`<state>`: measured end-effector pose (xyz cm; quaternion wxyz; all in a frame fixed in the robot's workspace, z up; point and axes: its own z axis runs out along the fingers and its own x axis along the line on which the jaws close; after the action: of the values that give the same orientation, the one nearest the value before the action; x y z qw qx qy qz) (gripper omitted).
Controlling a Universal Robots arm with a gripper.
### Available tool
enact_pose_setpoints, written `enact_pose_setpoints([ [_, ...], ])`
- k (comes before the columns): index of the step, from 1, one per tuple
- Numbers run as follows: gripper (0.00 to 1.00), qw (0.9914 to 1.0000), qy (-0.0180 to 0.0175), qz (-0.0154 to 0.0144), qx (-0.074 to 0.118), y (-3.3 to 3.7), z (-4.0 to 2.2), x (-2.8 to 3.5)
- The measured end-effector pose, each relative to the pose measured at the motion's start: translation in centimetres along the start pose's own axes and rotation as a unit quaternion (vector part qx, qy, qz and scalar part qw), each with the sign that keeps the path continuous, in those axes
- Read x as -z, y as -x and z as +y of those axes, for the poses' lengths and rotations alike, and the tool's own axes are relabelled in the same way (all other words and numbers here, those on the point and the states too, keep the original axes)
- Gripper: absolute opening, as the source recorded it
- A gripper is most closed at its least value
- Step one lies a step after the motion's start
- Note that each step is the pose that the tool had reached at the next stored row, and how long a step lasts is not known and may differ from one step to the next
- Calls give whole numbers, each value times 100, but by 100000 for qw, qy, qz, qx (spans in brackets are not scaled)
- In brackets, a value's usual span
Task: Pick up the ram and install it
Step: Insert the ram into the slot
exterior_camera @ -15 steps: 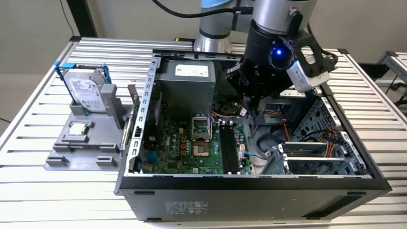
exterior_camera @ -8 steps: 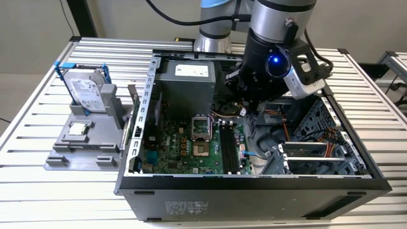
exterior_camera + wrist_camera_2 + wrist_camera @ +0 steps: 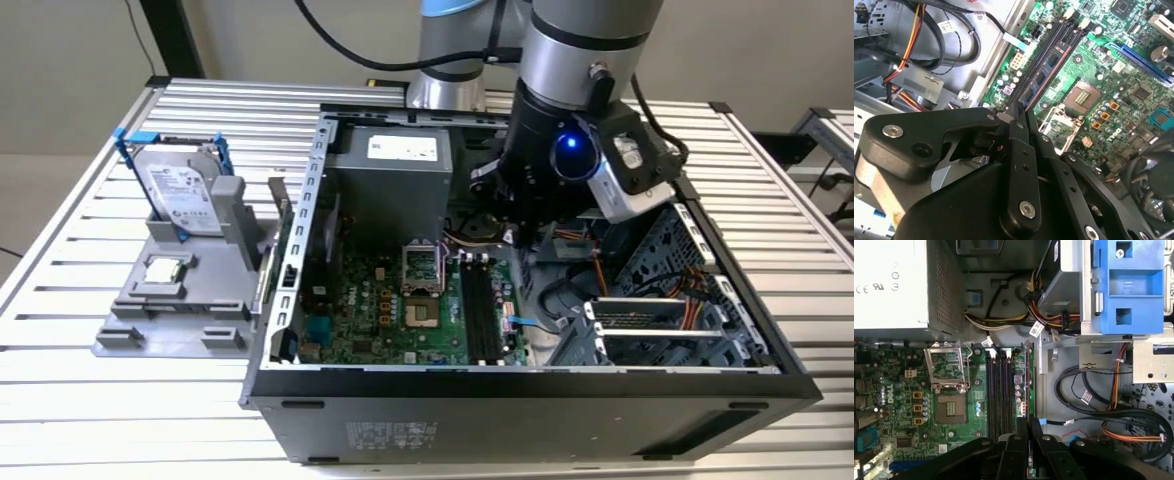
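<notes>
Tool (image 3: 1028,427) grips ram (image 3: 1027,380) edge-on over motherboard (image 3: 904,390) inside open case (image 3: 534,410).

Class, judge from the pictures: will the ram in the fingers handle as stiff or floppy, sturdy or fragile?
Probably stiff: the ram runs straight out from the fingers with no visible bend. Likely light for its length, since it looks very thin edge-on. Probably fragile: small chips sit exposed on its face in the second wrist view.

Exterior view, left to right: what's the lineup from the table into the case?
Hard drive → power supply → memory slots → drive cage.
</notes>
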<state>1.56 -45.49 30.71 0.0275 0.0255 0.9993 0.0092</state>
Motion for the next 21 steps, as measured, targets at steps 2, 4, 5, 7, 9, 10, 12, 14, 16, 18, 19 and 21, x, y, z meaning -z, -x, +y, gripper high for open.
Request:
enact_pose_setpoints([
  [2,0,100000,-1,0,-1,-2,-1,-37],
  [4,0,100000,3,-1,-2,-5,-1,-73],
  [5,0,100000,6,0,1,-6,-2,-91],
  [7,0,100000,2,-1,9,-8,-3,-127],
  [9,0,100000,4,1,55,-11,-8,-163],
  [10,0,100000,10,2,93,-11,-11,-182],
  [12,0,100000,11,3,157,-12,-24,-218],
  [14,0,100000,11,5,203,-14,-38,-253],
  [16,0,100000,19,5,250,-15,-52,-290],
  [18,0,100000,16,6,290,-16,-68,-325],
  [19,0,100000,17,7,313,-17,-76,-343],
  [21,0,99999,19,7,354,-18,-92,-380],
])
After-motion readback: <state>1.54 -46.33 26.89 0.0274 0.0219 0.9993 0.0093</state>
